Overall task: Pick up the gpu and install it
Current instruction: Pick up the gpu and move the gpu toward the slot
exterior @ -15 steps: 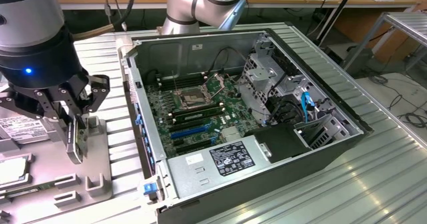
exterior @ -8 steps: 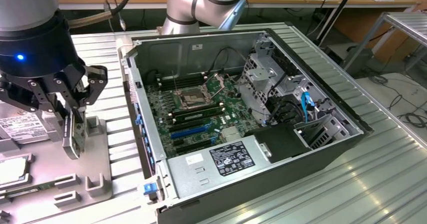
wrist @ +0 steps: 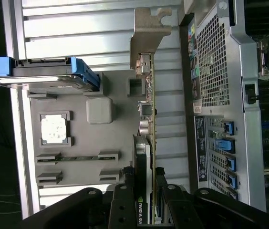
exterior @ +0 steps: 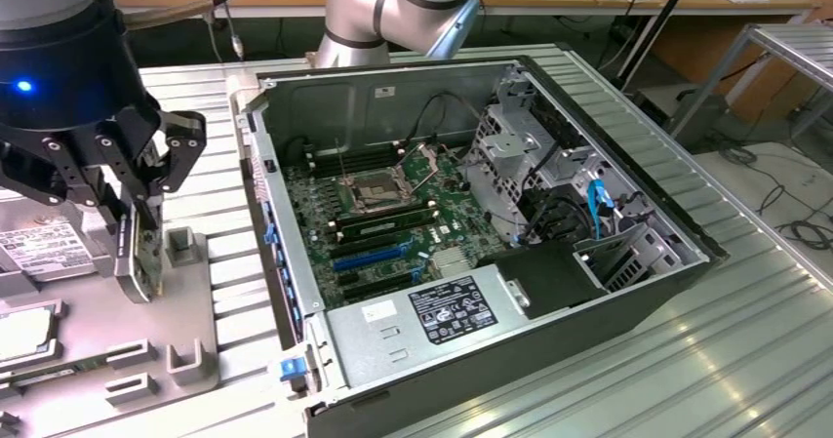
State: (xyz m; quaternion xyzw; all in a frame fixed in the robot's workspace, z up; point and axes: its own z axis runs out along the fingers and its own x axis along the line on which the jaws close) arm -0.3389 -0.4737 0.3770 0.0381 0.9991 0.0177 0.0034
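As I look in on it, the hand (exterior: 132, 225) is closed on the graphics card (exterior: 136, 260), its fingers (wrist: 125, 200) pinching the flat faces of the board with only the card's thickness between them. The card (wrist: 149, 119) hangs on edge with its silver end bracket (wrist: 149, 28) at the far end from the hand, pointing sideways.

Taking the open computer case (exterior: 312, 97) as my mark, the hand and card are outside it, off the wall that carries the vent grille and the blue slot latches (wrist: 229, 143). They are near that wall but apart from it. Under the card, on the same side of the case, lies a grey parts tray (exterior: 195, 311) on the ribbed metal table (exterior: 729, 340). The tray holds a hard drive (wrist: 39, 76) in a blue carrier, a processor chip (wrist: 54, 129) and a memory stick (wrist: 77, 157), all farther from the case than the card. I cannot tell whether the bracket end is clear of the tray or touching it.

By my reading the pick-up is as good as done, since the card is firmly in the hand and stands upright. The install is not done. Inside the case the main board (exterior: 377, 209) lies bare, and its blue and black card slots (exterior: 371, 258), close to the latch wall, look empty. No part of the card is over the case opening yet
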